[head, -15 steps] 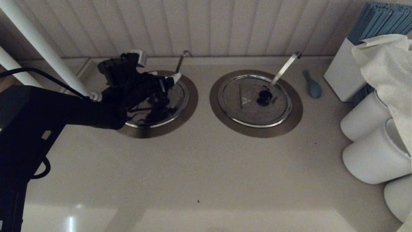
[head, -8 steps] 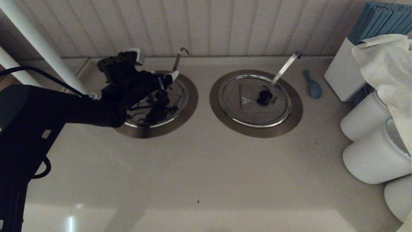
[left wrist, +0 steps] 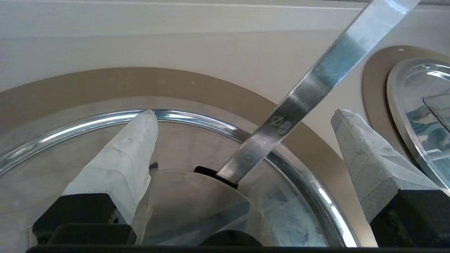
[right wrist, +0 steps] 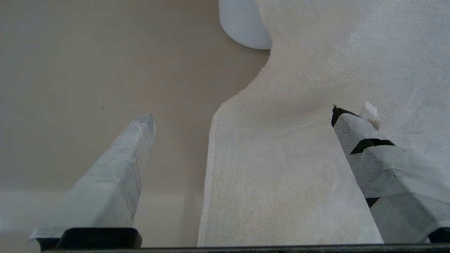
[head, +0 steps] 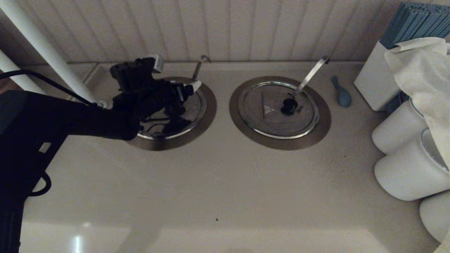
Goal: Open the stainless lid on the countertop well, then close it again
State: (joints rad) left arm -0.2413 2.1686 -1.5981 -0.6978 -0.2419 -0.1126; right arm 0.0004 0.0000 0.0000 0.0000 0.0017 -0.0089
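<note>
The stainless lid [head: 192, 105] lies seated in the left countertop well, inside the chrome rim and the bronze ring [head: 208, 117]. Its thin hooked rod handle [head: 197, 68] leans toward the back wall. My left gripper [head: 184, 88] hovers low over the lid, open. In the left wrist view the rod [left wrist: 316, 80] rises through the slot of the lid [left wrist: 288, 218] between the spread fingers of the left gripper [left wrist: 245, 116], touching neither. A dark bump at that view's edge looks like the knob [left wrist: 228, 244]. My right gripper [right wrist: 242, 114] hangs open over a white cloth [right wrist: 299, 158], outside the head view.
The twin lid [head: 277, 109] with its flat strip handle [head: 311, 73] sits to the right. Beyond it lie a blue spoon [head: 341, 93], a white box [head: 372, 84], white canisters [head: 404, 172] and a draped cloth [head: 425, 70]. A white pipe [head: 45, 52] slants at the back left.
The left gripper drifted slightly left and back, then returned to the right. The rod handle swayed with it. The lid stayed seated.
</note>
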